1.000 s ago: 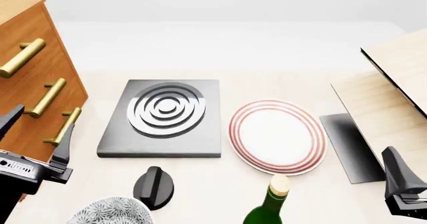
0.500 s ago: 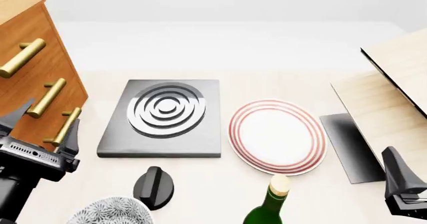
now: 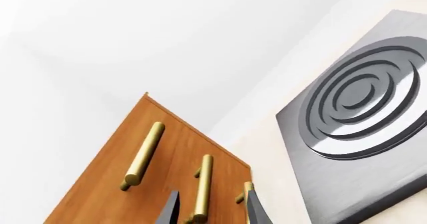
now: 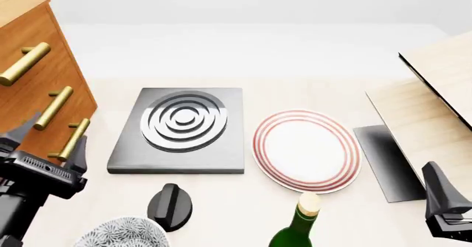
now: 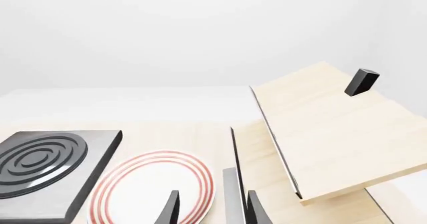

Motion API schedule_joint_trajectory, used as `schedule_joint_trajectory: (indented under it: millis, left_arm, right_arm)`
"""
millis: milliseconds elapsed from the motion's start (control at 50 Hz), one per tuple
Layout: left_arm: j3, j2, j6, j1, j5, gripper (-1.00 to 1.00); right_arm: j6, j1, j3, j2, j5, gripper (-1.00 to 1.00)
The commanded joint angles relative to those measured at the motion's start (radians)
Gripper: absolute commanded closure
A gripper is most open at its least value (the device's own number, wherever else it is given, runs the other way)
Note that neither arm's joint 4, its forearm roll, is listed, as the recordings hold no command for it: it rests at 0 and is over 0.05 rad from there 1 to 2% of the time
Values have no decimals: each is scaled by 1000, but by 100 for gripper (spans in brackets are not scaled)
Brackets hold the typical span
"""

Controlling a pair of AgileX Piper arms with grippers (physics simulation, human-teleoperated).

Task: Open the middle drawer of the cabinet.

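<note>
Left gripper (image 4: pixel 46 143), jaws spread and empty, sits just short of the cabinet (image 4: pixel 30 87) at the tabletop's left edge; advise centring on the middle drawer (image 4: pixel 41 120) handle (image 4: pixel 53 107), closing fully, then pulling straight out; right gripper (image 5: pixel 211 209) jaws spread, idle; no legible writing anywhere.

Front cam high, looking down the desk (image 4: pixel 244 53); wrist cams low, probably close; all share the ringed slab (image 4: pixel 181 128).

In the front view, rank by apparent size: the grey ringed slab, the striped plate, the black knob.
1. Grey ringed slab
2. Striped plate, clearly smaller in area than the slab
3. Black knob, smallest by far, despite being nearest the camera of the three
</note>
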Motion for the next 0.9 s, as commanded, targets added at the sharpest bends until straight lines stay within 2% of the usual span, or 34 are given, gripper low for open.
schedule_joint_trajectory:
  millis: [20,340,720,900]
  left_arm:
    - [-1,50,-22,35,-9,-100]
    - [-74,130,-2,123,-9,-100]
    - [-134,185,21,139,-9,-100]
    - [-190,257,24,151,-9,-100]
  right_arm:
    - [-2,5,0,-3,0,-100]
    - [-3,5,0,-3,0,-100]
    - [-2,5,0,-3,0,-100]
    - [-2,5,0,-3,0,-100]
